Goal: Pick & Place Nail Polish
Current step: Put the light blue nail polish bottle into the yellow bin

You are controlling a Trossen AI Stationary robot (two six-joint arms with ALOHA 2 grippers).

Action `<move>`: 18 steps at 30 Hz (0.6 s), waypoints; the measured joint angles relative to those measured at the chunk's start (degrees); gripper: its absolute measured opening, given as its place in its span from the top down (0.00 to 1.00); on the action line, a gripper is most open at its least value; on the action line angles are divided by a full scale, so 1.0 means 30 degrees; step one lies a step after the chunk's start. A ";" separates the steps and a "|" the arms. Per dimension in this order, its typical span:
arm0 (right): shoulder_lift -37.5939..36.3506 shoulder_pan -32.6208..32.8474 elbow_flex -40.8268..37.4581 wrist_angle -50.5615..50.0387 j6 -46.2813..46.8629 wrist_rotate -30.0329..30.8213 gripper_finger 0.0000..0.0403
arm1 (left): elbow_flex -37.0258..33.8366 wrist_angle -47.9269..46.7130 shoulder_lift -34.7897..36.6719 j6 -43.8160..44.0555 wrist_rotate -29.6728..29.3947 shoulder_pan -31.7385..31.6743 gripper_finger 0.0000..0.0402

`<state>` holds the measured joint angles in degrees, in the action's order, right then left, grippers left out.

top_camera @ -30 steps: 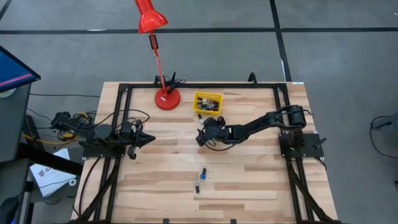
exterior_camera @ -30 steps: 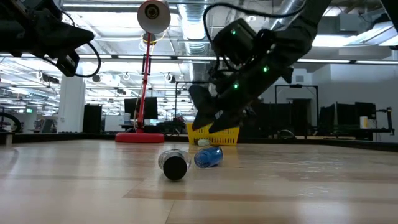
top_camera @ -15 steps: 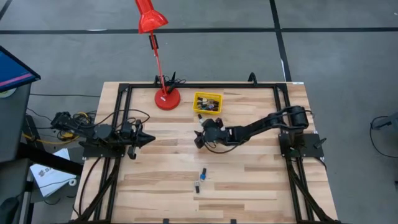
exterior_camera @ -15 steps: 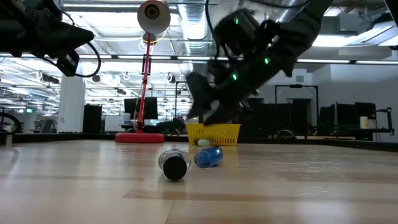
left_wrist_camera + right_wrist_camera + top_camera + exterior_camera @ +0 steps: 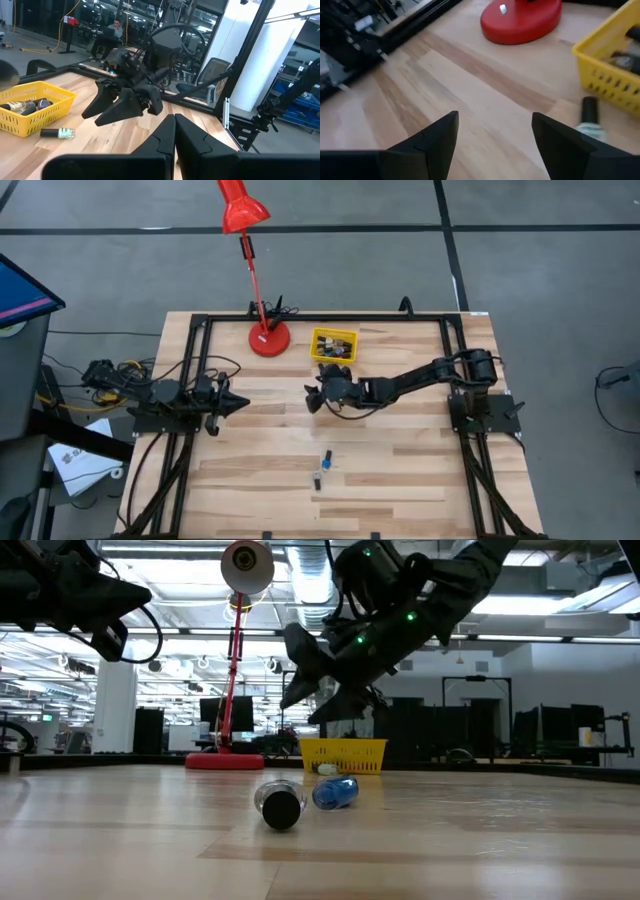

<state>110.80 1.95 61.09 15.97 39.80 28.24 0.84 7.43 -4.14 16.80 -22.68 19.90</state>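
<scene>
1. Right gripper (image 5: pixel 312 397) up off the wooden table (image 5: pixel 400 470), near the middle, fingers (image 5: pixel 436 137) wide apart, holding nothing.
2. Left gripper (image 5: pixel 238 403) parked at the left side, fingers squeezed tight together (nothing between them).
3. Some nail polish bottles inside the yellow basket (image 5: pixel 333 345), beside the red lamp base (image 5: pixel 269 338).
4. One pale bottle (image 5: pixel 58 133) lying flat just outside the basket.
5. Blue bottle (image 5: pixel 335 792) and dark-capped bottle (image 5: pixel 279 804) lying on their sides, close together, near the table's front.

My right gripper (image 5: pixel 305 685) is hanging open above the counter (image 5: pixel 450 830), behind two lying nail polish bottles (image 5: pixel 305 800).
</scene>
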 joint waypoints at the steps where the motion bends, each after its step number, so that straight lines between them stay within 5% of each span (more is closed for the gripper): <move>1: 0.0000 -0.0050 0.0109 -0.0134 0.0251 -0.0046 0.39 | 0.0000 0.0006 0.0000 0.0000 0.0000 0.0003 1.00; 6: -0.0656 0.0487 0.0191 0.1610 -0.4304 0.0611 0.39 | 0.0000 0.0027 0.0000 0.0000 0.0000 0.0004 1.00; 12: -0.4404 0.2317 0.0595 -0.0092 -0.9600 0.5912 0.39 | 0.0000 0.0143 -0.0035 0.0000 0.0000 0.0000 1.00; 15: -0.5550 0.2733 0.0020 -0.1814 -0.9570 0.7803 0.39 | 0.0000 0.0169 -0.0036 0.0002 0.0000 0.0005 1.00; 18: -0.5588 0.2706 -0.1149 -0.2875 -0.7166 0.7663 0.39 | 0.0000 0.0188 -0.0036 0.0000 0.0000 0.0005 1.00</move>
<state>94.04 10.07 57.64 7.34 18.30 51.23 0.84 7.99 -4.25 16.80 -22.68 19.92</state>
